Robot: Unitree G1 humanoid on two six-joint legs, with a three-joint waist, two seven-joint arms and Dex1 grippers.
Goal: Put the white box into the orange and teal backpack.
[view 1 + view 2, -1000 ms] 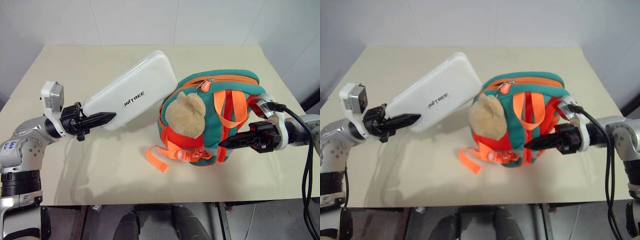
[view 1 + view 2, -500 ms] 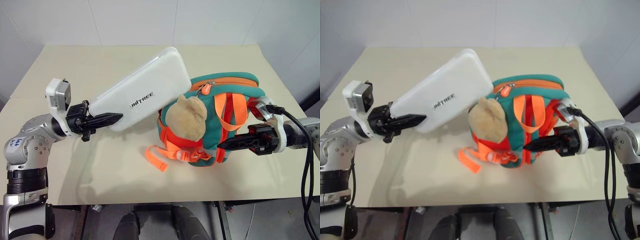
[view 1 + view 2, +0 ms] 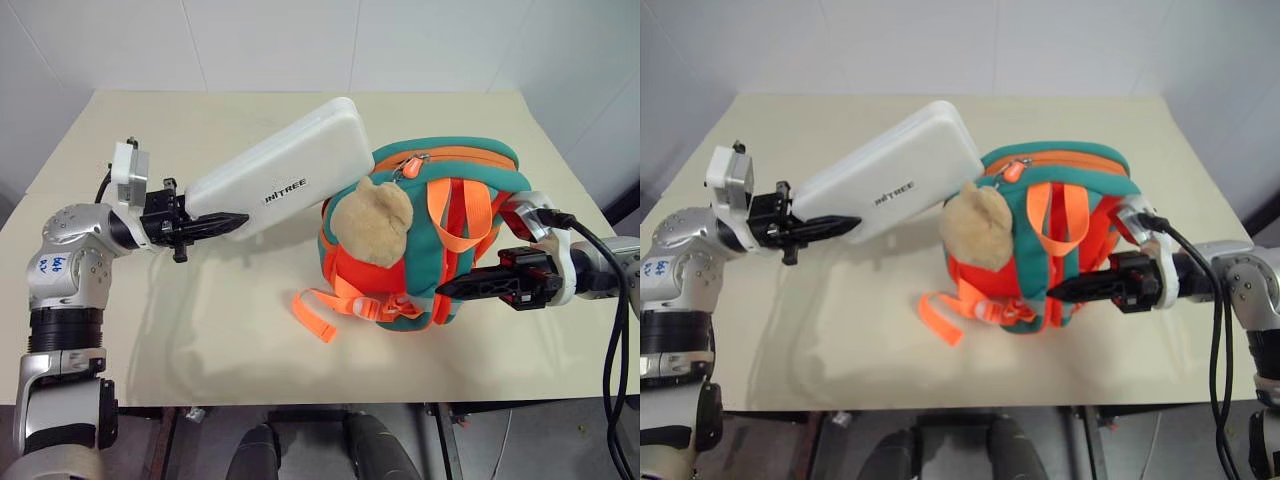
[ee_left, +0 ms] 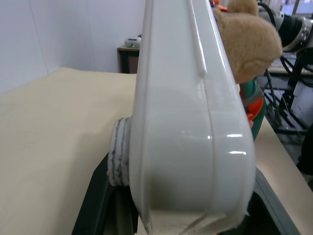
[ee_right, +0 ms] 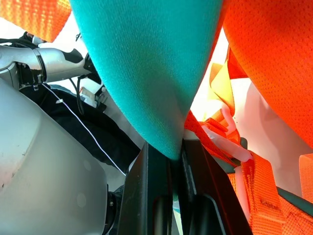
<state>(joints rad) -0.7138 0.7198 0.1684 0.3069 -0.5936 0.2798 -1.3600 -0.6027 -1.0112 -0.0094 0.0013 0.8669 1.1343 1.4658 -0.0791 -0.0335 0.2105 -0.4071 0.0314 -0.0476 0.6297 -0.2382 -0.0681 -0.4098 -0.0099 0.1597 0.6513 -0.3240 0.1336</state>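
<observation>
The white box (image 3: 285,180) hangs tilted above the table, held at its near end by my left gripper (image 3: 215,222), which is shut on it. Its far end reaches the upper left of the orange and teal backpack (image 3: 425,255), beside the tan plush ball (image 3: 370,222). The backpack stands on the table right of centre. At its lower right side my right gripper (image 3: 450,288) is shut on a teal strap (image 5: 146,63). The left wrist view looks along the box's edge (image 4: 186,122) toward the plush ball (image 4: 247,39). I cannot see the backpack's opening.
The beige table (image 3: 200,330) ends at white walls behind and to both sides. A loose orange webbing strap (image 3: 312,315) trails from the backpack toward the front edge. A black cable (image 3: 610,300) hangs off my right arm.
My left gripper has turned and shifted slightly, rolling the white box more onto its edge and nudging its far end toward the backpack's top. The right gripper has kept still.
</observation>
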